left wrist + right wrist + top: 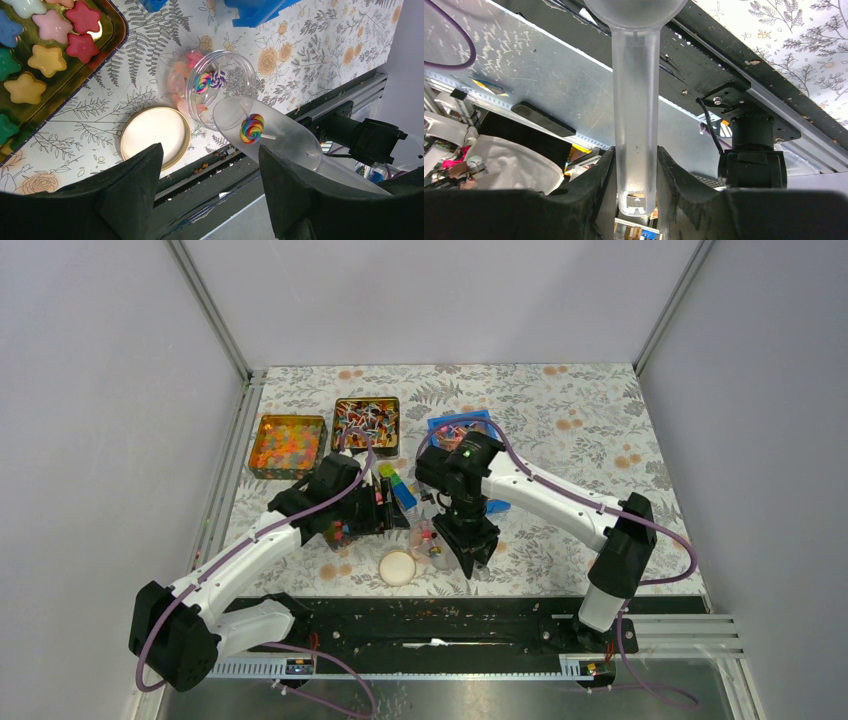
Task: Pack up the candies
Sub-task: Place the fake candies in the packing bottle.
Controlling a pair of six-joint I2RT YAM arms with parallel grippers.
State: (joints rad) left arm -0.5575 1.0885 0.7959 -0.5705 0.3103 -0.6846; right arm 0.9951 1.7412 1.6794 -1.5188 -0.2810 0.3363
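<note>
The candies (366, 424) lie heaped, red, white and orange, in a dark square tin (366, 400) by the counter's far edge; beside it, towards the far-left corner, a 2nd tin (293, 418) holds glossy orange-yellow balls (288, 447).

Only the left wrist view shows detail: 1 rainbow-swirl candy (252, 128) on a short white stick rests in the frosted, translucent scoop (285, 145), whose lip meets the rim of a clear round jar (250, 80) already holding a few swirls; a pale, gold-rimmed lid (156, 136) lies flat near the near edge; star-shaped pastel blocks (47, 60) fill a gold tray (112, 35), mostly hidden under the arm from above.

The left gripper (210, 160) has its black jaws spread wide, holding nothing; the right wrist view shows the right gripper (636, 170) clamped on the scoop's handle.

The counter (580, 410) wears a matte cloth of grey ferns and orange roses; a black rail (450, 615) runs along its near edge; plain grey walls (440, 300) enclose 3 sides.
</note>
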